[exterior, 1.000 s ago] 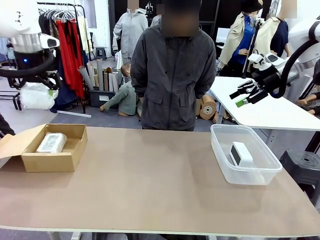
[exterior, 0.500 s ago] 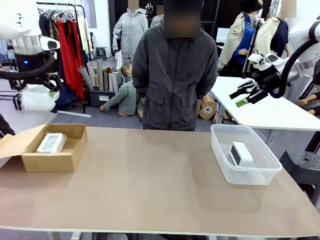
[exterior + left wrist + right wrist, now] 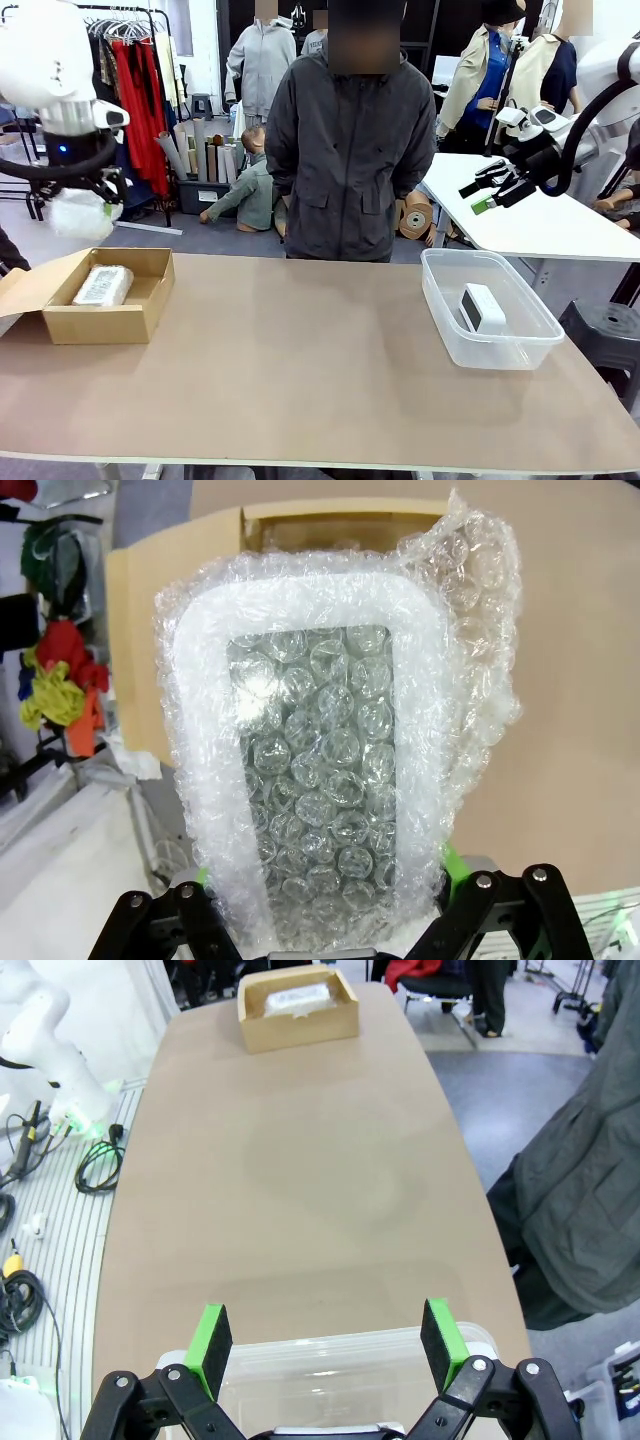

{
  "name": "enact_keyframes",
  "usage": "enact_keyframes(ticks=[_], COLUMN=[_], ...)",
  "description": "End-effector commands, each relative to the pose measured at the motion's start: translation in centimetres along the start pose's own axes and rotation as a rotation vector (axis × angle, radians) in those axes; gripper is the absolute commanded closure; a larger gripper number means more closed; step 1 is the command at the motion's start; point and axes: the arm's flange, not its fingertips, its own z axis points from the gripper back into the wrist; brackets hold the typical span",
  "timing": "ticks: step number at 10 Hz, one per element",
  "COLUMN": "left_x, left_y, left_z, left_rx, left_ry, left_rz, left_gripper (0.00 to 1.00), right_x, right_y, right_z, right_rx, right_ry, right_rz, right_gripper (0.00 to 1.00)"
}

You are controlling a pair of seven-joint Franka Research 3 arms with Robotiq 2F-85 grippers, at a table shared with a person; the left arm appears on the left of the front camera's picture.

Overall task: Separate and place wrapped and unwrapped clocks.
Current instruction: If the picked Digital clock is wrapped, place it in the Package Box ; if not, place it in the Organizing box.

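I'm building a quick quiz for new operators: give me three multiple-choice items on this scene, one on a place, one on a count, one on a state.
1. Where is the bare white clock?
A. In the cardboard box
B. In the clear tub
C. On the bare table

2. How many wrapped clocks lie in the cardboard box?
A. None
B. One
C. Two

3. The right gripper's jaws are:
A. Open, empty
B. Shut on a clock
C. Shut, empty

Key: B, the bare white clock lies inside the clear tub. B, one wrapped clock lies in the cardboard box. A, the right gripper has nothing between its green pads.

My green pads flank a clear bubble-wrapped clock, white-framed with a grey face; below lie a brown cardboard box and tan table.
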Motion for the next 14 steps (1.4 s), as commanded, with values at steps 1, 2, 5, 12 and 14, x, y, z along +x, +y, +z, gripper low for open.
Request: enact_keyframes(ticks=[1, 2, 5, 12, 14], left_x=[2.4, 3.1, 4.6, 4.5, 4.7], left_y=[0.3, 0.4, -1.5, -4.9, -3.8], left_z=[-1.9, -2.9, -6.1, -11.8, -12.2], left_rx=[-0.033, -0.045, -0.059, -0.174, -0.195], left_ry=[-0.014, -0.009, -0.048, -0.005, 0.000], left_rz=[-0.072, -0.073, -0.034, 0.015, -0.010], left_gripper=[1.00, 1.00, 1.00, 1.00, 1.00], right_x=[0.2, 0.2, 0.2, 0.2, 0.2], right_y=[0.1, 0.1, 0.1, 0.1, 0.1], right_z=[-0.1, -0.1, -0.1, -0.1, -0.1], right_rx=[-0.015, -0.015, -0.015, -0.015, -0.015], right_ry=[0.003, 0.003, 0.003, 0.003, 0.003], right_rz=[0.003, 0.003, 0.003, 0.003, 0.003], right_gripper=[0.00, 0.00, 0.00, 0.00, 0.00])
